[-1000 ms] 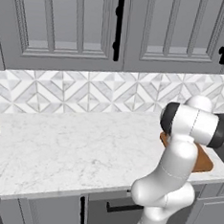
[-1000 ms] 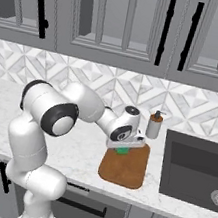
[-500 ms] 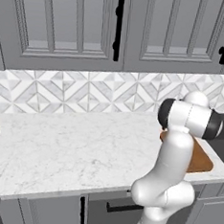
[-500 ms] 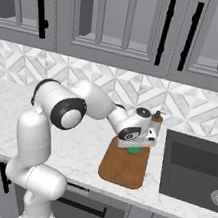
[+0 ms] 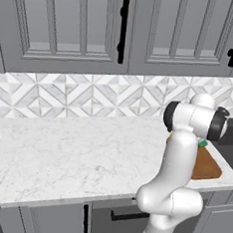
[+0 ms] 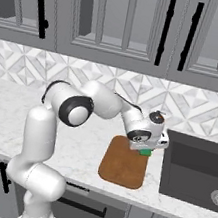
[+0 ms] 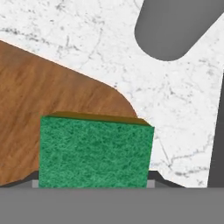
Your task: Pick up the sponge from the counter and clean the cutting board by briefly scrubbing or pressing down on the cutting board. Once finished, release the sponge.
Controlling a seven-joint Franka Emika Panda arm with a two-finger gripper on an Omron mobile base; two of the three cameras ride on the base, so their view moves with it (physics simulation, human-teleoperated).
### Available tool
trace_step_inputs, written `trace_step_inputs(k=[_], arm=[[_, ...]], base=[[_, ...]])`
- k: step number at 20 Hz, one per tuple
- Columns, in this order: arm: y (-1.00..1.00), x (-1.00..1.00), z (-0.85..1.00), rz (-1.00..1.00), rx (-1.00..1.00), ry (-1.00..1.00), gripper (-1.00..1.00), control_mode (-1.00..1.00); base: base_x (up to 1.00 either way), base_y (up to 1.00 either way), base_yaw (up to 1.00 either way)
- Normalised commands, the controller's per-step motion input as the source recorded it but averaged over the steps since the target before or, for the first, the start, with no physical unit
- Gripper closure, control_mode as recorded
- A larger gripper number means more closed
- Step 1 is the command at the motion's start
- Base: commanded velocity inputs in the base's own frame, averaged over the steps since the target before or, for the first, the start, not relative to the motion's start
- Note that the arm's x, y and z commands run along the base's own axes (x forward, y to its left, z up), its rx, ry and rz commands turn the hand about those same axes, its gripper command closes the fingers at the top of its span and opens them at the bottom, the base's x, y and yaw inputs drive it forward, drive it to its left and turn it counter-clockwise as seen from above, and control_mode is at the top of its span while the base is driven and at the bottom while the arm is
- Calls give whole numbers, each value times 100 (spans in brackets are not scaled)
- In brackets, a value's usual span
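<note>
The sponge (image 7: 95, 151), green face toward the hand camera with a thin yellow edge along its top, is held between the jaws of the gripper (image 6: 146, 149), which are closed on it. In the right base view the sponge (image 6: 146, 152) is seen as a small green patch under the hand, at the far right corner of the cutting board (image 6: 123, 163); whether it presses on the wood or hangs just above it cannot be told. In the hand view the rounded corner of the cutting board (image 7: 48, 100) is seen behind the sponge, with the counter (image 7: 175, 105) beyond it. The brown board lies flat on the white marble counter (image 6: 8, 113), just beside the dark sink (image 6: 196, 172) to its right. In the left base view the board (image 5: 206, 166) is partly hidden by the arm, and a speck of green (image 5: 202, 144) shows at the hand. A grey rounded object (image 7: 175, 26) stands on the counter past the board's corner.
</note>
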Motion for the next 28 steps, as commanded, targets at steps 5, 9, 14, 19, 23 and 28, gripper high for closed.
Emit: trace_step_inputs(k=[5,9,14,19,23,28], arm=[[-26,7,0,0,2,0,100,-100],[58,0,0,0,6,1,100,-100],[80,0,0,0,1,2,100,-100],[83,0,-11,0,0,2,100,-100],[73,0,-10,0,0,1,100,-100],[13,33,-19,1,0,6,100,-100]], base=[[0,0,0],[0,0,0],[0,0,0],[0,0,0],[0,0,0],[0,0,0]])
